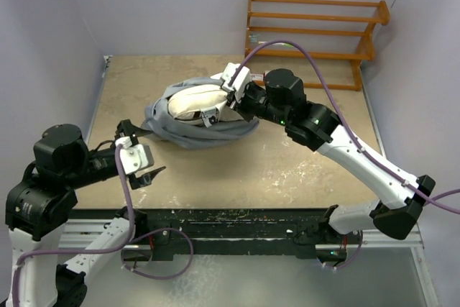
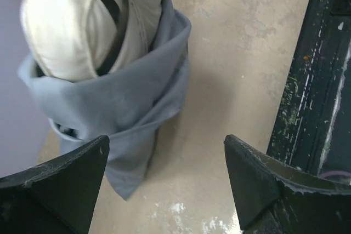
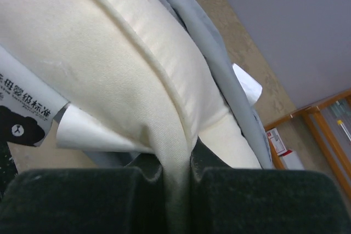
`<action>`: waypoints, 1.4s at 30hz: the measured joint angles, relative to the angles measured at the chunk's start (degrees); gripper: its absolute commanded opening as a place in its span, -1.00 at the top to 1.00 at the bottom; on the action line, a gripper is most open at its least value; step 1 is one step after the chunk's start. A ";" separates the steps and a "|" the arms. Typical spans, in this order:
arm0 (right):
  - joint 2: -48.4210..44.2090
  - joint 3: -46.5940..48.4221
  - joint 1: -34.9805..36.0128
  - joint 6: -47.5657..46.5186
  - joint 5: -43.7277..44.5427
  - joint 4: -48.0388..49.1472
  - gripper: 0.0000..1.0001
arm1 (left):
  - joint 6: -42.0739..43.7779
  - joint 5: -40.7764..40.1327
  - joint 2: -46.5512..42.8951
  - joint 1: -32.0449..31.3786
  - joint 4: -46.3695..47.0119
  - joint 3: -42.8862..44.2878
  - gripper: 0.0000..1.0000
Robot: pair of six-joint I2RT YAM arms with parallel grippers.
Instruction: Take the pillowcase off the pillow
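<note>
The cream pillow (image 1: 195, 100) is held up above mid-table, its far end bare, with the blue-grey pillowcase (image 1: 208, 134) bunched around its near end. My right gripper (image 1: 231, 91) is shut on a fold of the pillow's cream edge (image 3: 176, 157); a white printed label (image 3: 33, 114) hangs beside it. My left gripper (image 1: 140, 162) is open and empty, near the table's front left, apart from the cloth. In the left wrist view the pillowcase (image 2: 120, 102) wraps the pillow (image 2: 66, 31), and a cloth corner lies by the left finger (image 2: 66, 179).
An orange wooden rack (image 1: 316, 34) stands at the back right beyond the tan table (image 1: 287, 170). The table's dark front rail (image 2: 312, 91) runs close to my left gripper. Lilac walls close in on the left and right.
</note>
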 measured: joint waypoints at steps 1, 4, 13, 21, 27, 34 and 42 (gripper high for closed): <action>-0.22 -0.33 -0.02 0.33 0.07 0.02 1.00 | -0.22 -0.09 -0.37 0.00 0.22 -1.55 -0.73; -0.59 -1.31 -0.09 1.01 0.02 0.26 1.00 | -0.85 -0.79 -0.92 0.00 2.01 -5.64 -0.64; -3.52 -4.04 -0.15 1.51 -3.85 0.87 1.00 | -0.81 -9.11 -0.83 0.00 12.48 -13.53 -0.20; -5.14 -4.35 -1.62 4.50 -9.62 2.32 1.00 | -0.79 -10.27 -0.63 -0.02 16.52 -19.30 1.00; -8.66 -7.82 -6.58 9.66 -12.52 6.43 1.00 | 1.77 -18.38 -1.68 -0.02 19.21 -25.68 1.00; -14.99 -12.76 -13.53 18.01 -17.38 13.03 1.00 | 3.17 -26.69 -4.76 -0.02 22.86 -34.40 0.99; -18.40 -14.14 -20.83 27.56 -19.54 19.67 1.00 | 2.97 -29.55 -6.27 0.39 23.76 -40.22 -0.99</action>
